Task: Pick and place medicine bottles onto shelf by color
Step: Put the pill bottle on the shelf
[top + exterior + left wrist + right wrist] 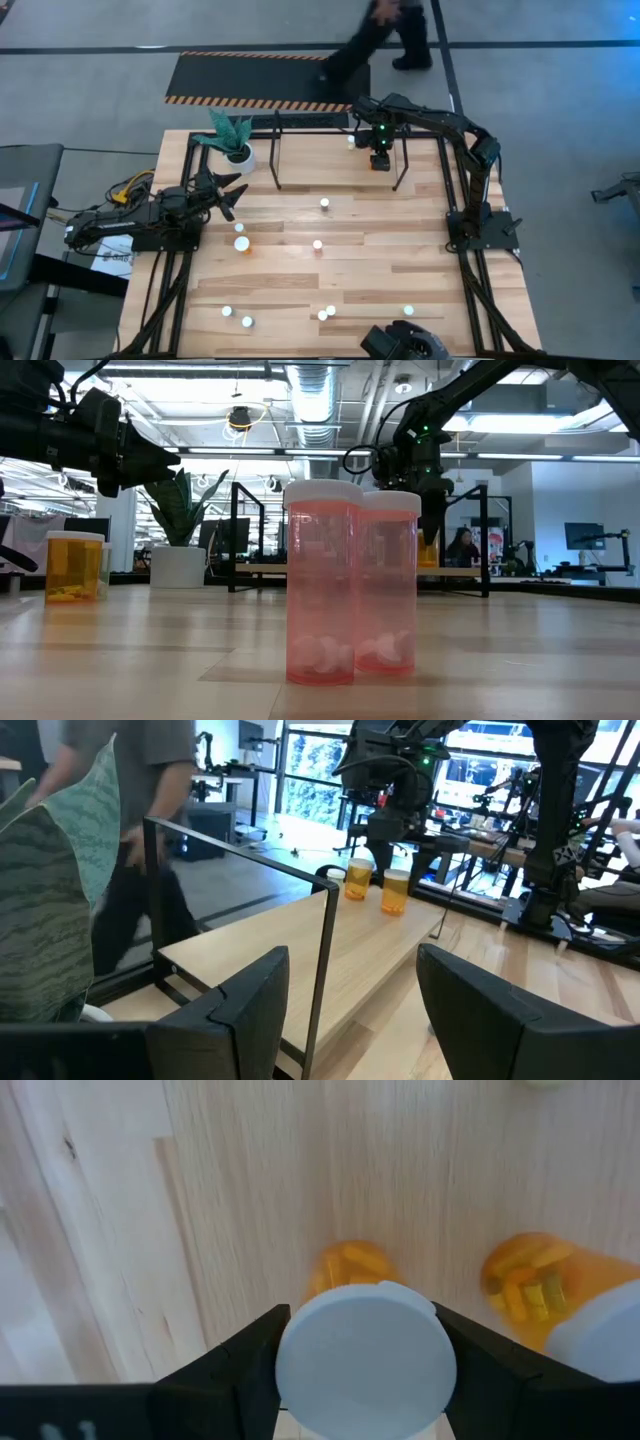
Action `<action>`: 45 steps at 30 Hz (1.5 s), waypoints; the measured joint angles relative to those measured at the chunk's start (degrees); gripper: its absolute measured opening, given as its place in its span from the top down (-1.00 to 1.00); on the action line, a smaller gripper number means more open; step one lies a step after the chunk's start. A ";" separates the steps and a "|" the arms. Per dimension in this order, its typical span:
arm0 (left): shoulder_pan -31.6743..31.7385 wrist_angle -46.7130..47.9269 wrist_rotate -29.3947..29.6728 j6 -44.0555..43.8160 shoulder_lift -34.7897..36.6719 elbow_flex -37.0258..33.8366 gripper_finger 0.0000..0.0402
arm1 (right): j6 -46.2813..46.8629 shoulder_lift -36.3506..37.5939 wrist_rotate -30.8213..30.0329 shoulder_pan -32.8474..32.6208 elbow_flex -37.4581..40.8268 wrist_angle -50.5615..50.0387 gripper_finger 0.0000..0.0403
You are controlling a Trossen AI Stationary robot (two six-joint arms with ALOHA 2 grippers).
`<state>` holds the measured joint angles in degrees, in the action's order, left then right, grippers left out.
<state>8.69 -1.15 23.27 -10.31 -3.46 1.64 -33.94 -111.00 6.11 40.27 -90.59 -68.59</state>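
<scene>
An orange bottle [352, 1295] stood upright, cap up, on the shelf [340, 140] at the bench's [340, 280] far edge, the right gripper's [365, 1370] fingers clasping its white cap, a second orange bottle [545, 1295] just beside. The left gripper [228, 195] hovered with fingers apart and empty near the potted plant [235, 140]; pink bottles [322, 595] stood midbench.

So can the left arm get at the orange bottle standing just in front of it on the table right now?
Probably yes. The left claw hangs open and empty near the potted plant, and the orange bottle stands on bare wood close by, with a smaller white-capped bottle between them. The right claw is busy far off at the shelf.
</scene>
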 joint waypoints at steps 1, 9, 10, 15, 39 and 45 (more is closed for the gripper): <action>0.01 0.00 0.00 -0.01 0.00 0.00 -0.04 | -0.01 0.00 -0.01 0.00 0.00 0.16 -0.20; 0.00 -0.01 0.00 -0.01 0.00 0.01 -0.04 | -0.14 0.00 -0.02 0.00 -0.03 0.85 -0.20; 0.00 0.00 0.00 -0.01 0.00 0.01 -0.04 | -0.14 0.00 -0.05 0.00 -0.04 1.06 -0.20; 0.00 0.00 0.00 0.00 0.00 -0.01 -0.04 | -0.14 0.00 -0.11 0.00 -0.04 1.85 -0.20; 0.01 -0.01 0.02 -0.02 0.00 0.00 -0.04 | 0.92 0.02 -1.93 0.00 -0.04 1.35 -0.22; 0.00 0.00 0.00 0.00 0.00 0.01 -0.04 | 0.95 0.02 -1.92 0.00 -0.04 1.35 -0.35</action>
<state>8.69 -1.15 23.27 -10.31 -3.46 1.65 -32.99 -110.98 4.19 40.27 -90.63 -67.24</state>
